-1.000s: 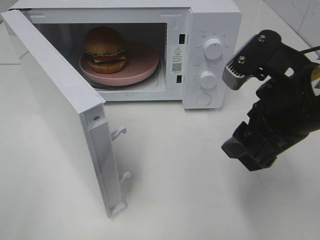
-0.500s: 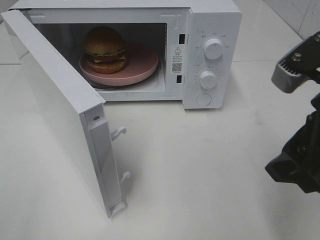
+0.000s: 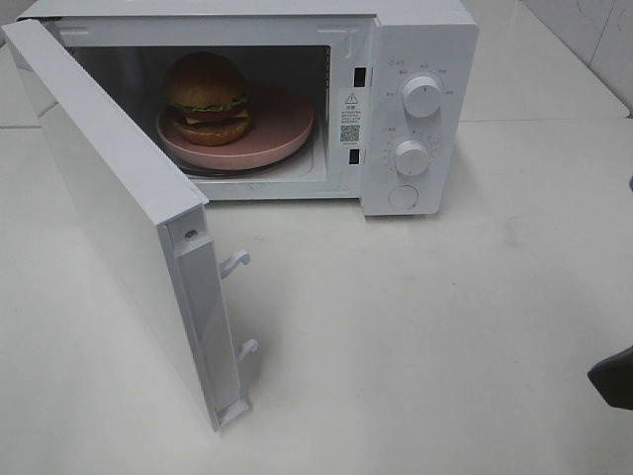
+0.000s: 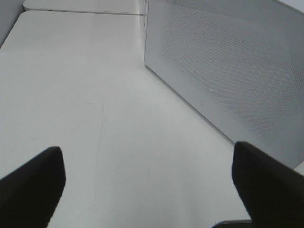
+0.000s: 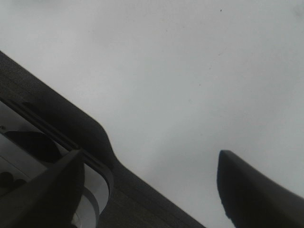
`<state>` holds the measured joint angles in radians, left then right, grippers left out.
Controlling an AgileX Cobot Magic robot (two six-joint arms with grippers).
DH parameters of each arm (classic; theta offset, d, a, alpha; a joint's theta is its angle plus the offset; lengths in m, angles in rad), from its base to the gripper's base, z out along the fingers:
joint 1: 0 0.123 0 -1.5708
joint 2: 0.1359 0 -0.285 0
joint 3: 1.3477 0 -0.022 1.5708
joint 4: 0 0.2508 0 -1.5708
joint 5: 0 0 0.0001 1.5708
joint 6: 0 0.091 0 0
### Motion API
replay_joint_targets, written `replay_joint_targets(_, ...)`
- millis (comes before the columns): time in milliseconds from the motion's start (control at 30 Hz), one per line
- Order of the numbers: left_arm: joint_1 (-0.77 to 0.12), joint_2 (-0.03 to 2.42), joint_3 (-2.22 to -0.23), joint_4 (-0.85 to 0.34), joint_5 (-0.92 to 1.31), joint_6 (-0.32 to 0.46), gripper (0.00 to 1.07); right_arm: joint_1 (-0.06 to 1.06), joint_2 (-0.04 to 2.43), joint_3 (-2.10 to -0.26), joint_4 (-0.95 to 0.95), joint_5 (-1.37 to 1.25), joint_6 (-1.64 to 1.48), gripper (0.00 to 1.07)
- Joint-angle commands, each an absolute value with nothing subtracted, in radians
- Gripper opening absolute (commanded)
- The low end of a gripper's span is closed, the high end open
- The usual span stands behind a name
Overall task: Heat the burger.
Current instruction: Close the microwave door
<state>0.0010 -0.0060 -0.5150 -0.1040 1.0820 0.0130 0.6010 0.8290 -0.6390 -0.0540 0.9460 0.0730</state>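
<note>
Nearest me, my left claw (image 4: 149, 185) hangs high over the white desk (image 4: 85, 95), fingers spread wide with nothing in them. Same deal with my right claw (image 5: 149, 156): gaping, empty, moving off at the desk's right edge, just a dark sliver in the overhead view. Past that, the white box microwave (image 3: 425, 30) has its hinged door (image 3: 129, 218) wide open. Inside, the glossy brown-bun burger (image 3: 208, 97) sits on the flat pink round plate (image 3: 287, 124). So loading looks done. I reckon what's left is shutting the door and turning the white round knobs (image 3: 423, 97).

Right arm (image 3: 615, 381) cut off by edge; dial labels (image 3: 394, 131) illegible.
</note>
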Motion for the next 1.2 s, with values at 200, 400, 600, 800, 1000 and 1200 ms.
replay_joint_targets(200,0.004,-0.020,-0.516,-0.109,1.070,0.012,0.87,0.461,0.685,-0.551,-0.072,0.968,0.118,0.75)
replay_joint_targets(400,0.004,-0.020,-0.516,-0.109,1.070,0.012,0.87,0.367,0.583,-0.521,-0.061,0.961,0.122,0.75)
replay_joint_targets(600,0.004,-0.020,-0.516,-0.109,1.070,0.012,0.87,0.273,0.453,-0.516,-0.051,0.973,0.122,0.75)
replay_joint_targets(800,0.004,-0.020,-0.516,-0.109,1.070,0.012,0.87,0.174,0.328,-0.511,-0.050,0.982,0.122,0.75)
replay_joint_targets(1000,0.004,-0.020,-0.516,-0.109,1.070,0.012,0.87,0.095,0.189,-0.500,-0.050,0.995,0.120,0.75)
replay_joint_targets(1200,0.004,-0.020,-0.516,-0.109,1.070,0.012,0.87,0.087,0.081,-0.500,-0.048,0.995,0.114,0.75)
